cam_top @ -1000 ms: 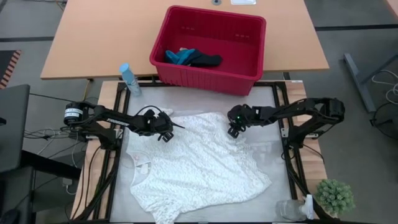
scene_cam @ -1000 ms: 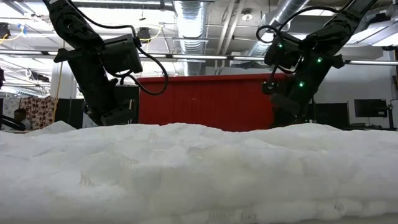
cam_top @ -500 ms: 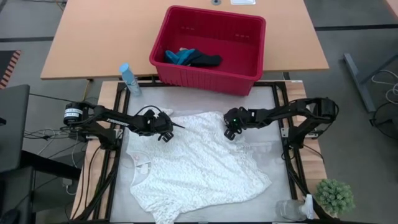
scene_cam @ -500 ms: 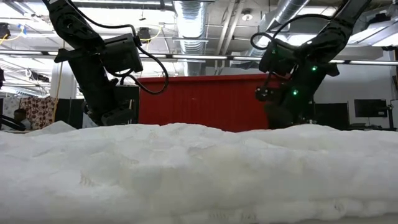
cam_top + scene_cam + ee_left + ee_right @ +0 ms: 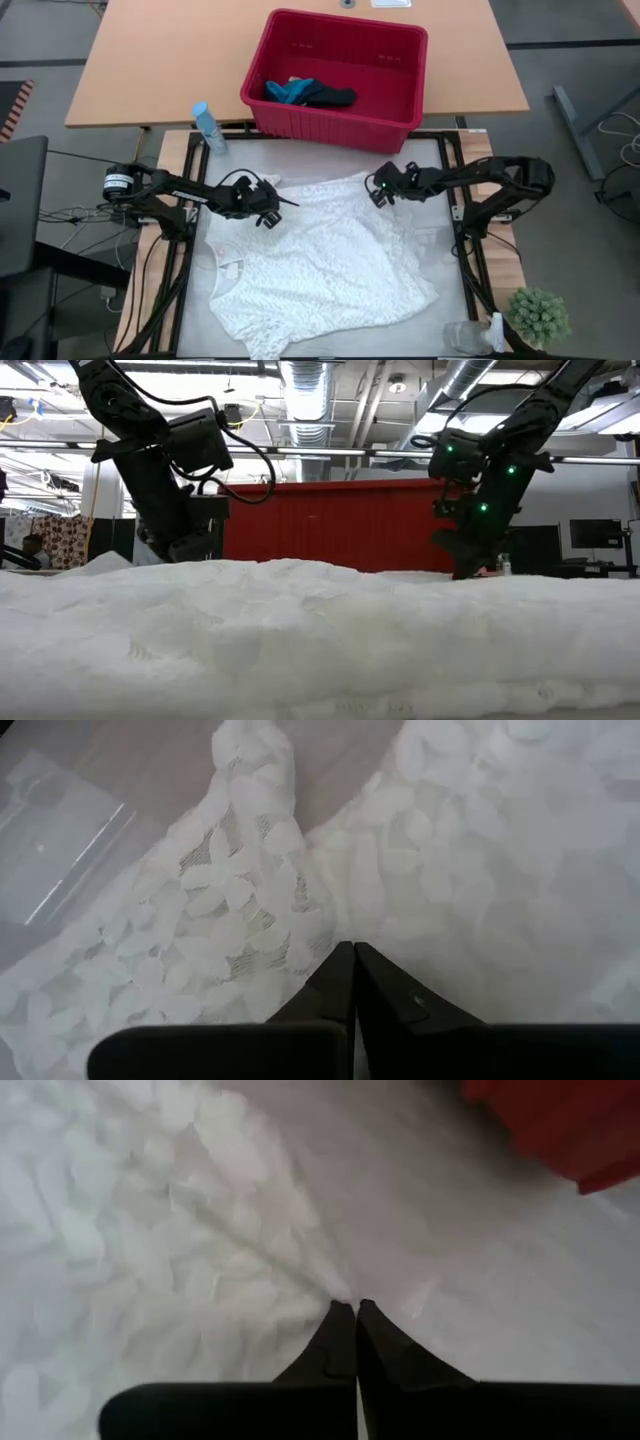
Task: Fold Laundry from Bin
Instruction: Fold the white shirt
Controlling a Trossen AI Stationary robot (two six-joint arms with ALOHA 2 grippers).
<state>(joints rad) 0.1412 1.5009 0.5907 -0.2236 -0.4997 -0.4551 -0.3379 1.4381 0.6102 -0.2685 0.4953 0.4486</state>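
The large white lacy garment lies spread flat on the table. My left gripper is shut at its far left part, and the left wrist view has the shut tips down on the lace. My right gripper is shut at the garment's far right corner. The red bin stands beyond the table's far edge. Inside it lie a teal cloth and a dark cloth. My left gripper has its shut fingertips on the lace near the garment's far left edge, coming from above at a slant. The fingers themselves hide whether cloth sits between them. The cloth there lies on the table. My right gripper pinches the garment's far right edge at its fingertips, slanting down from the table's right side. The cloth by the tips stays low on the table and runs in a drawn ridge toward the fingers.
A blue spray bottle stands at the far left corner. A clear container and a small green plant sit at the near right. The black frame rails run along both sides of the mat.
My right gripper has turned at the wrist, shifted toward the table's far edge and shut on the garment's far right corner. That corner is now drawn out toward the far right, while the rest of the garment stays put.
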